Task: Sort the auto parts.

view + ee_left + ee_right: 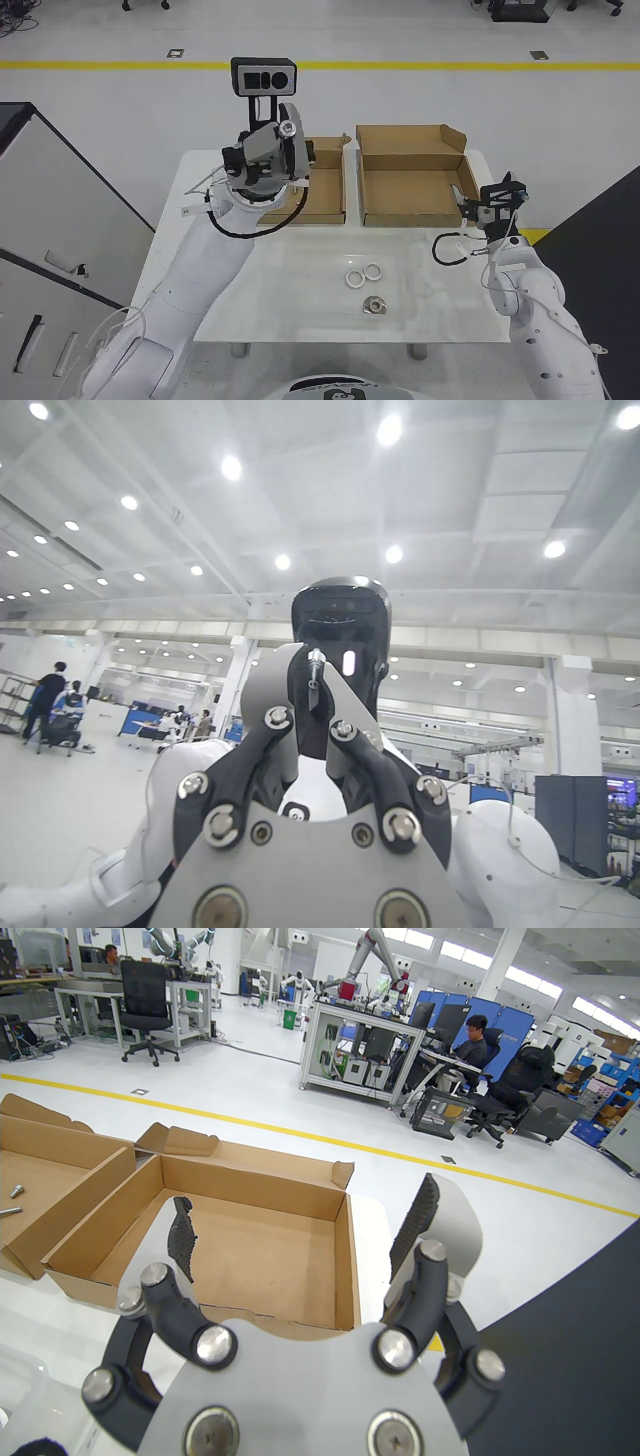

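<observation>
Cardboard boxes, two, far side: left box (65,1173) held two bolts (17,1189). White rings (355,279), two, and one flanged fitting (375,304) lay near. Left gripper (306,680), raised, clenched a third bolt (315,670); right gripper (305,1208) stood spread beside right box (260,1248).

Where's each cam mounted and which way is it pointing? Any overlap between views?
Top view: above the arms, facing down at the table, left box and right box; both arms show, the left one raised toward the lens.
Left wrist view: on the left wrist, facing up at the ceiling and the robot's head; left jaws shut on a bolt.
Right wrist view: on the right wrist, facing out across the right box into the room; right jaws open.
Shared: top and right wrist views both show the two boxes.
</observation>
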